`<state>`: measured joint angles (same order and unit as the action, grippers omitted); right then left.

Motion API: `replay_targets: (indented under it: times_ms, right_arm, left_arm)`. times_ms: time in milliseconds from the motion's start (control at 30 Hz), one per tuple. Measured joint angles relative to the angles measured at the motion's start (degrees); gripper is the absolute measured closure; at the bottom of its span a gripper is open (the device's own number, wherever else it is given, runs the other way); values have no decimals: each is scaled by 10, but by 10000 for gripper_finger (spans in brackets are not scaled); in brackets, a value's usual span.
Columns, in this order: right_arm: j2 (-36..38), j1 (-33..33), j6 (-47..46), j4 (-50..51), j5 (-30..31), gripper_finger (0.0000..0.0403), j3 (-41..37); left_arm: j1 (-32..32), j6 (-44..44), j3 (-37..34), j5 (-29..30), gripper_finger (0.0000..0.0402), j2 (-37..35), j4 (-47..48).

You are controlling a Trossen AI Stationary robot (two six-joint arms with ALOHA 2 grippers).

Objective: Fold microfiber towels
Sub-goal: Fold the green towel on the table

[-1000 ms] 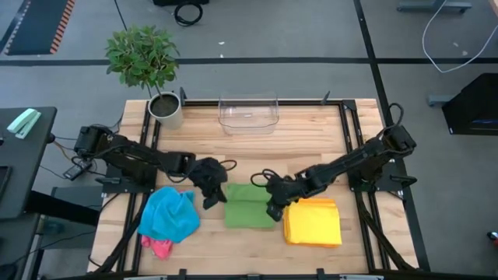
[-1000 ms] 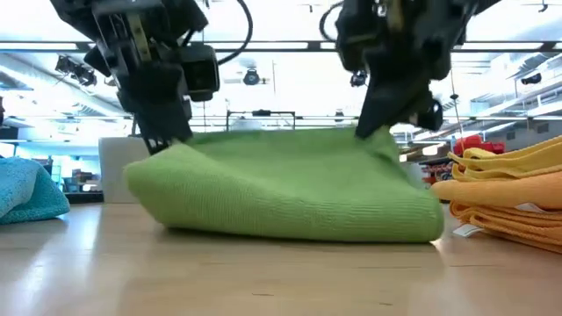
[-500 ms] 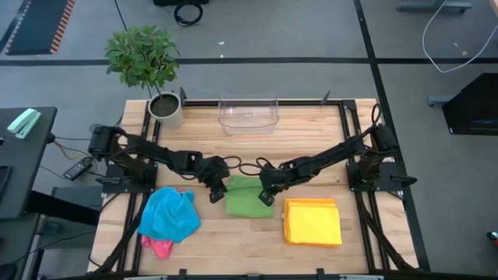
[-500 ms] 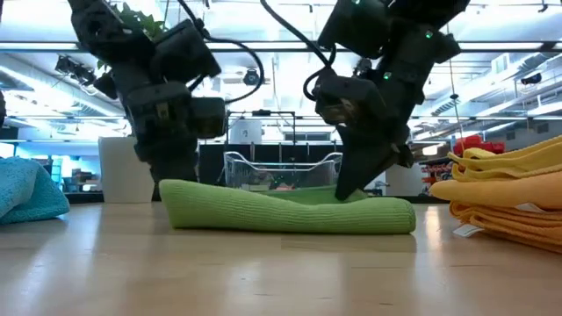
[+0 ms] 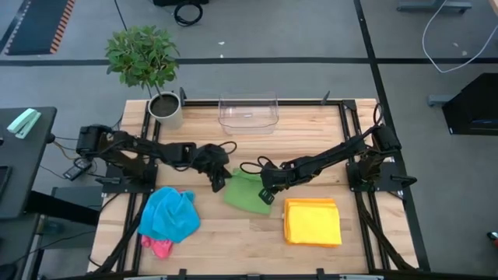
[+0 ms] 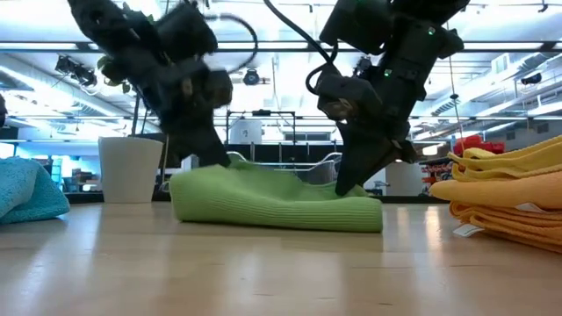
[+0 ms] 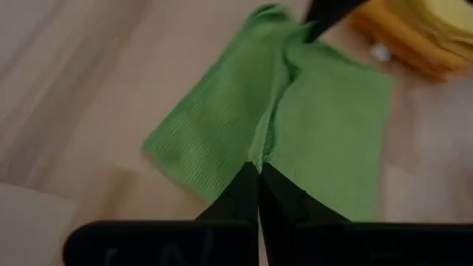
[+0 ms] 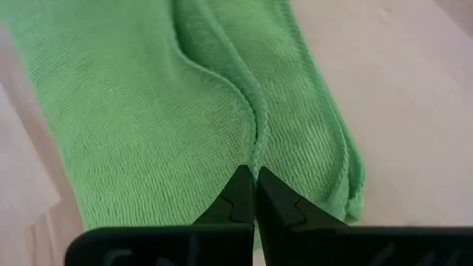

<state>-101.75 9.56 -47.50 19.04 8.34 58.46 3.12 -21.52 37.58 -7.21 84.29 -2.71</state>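
Wooden desk (image 5: 257, 237) carries the green towel (image 5: 246, 191) at centre. Since a half-second ago it has skewed, its left end dragged rearward. Left end effector (image 5: 219, 181) and right end effector (image 5: 266, 194) each pinch a towel edge; the fold needs realigning.

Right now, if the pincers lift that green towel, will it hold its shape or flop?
Probably flop: the green towel already sags and creases between the left pincer and right pincer. It looks light and thin, and its nubby weave should resist slipping.

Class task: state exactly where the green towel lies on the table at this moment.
In the high view the green towel lies mid-table, between the blue towel and the yellow stack, pinched by the left gripper and right gripper.
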Motion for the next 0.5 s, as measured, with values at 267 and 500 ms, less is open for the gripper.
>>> replay_targets:
  times_ms: [267, 500]
  right_arm:
    - [0, 0, -4, 8, 23, 398, 0]
    - [0, 1, -13, 7, 28, 398, 0]
  left_arm:
    - [20, 16, -1, 1, 393, 81, -66]
    - [22, 34, 0, 47, 392, 116, -109]
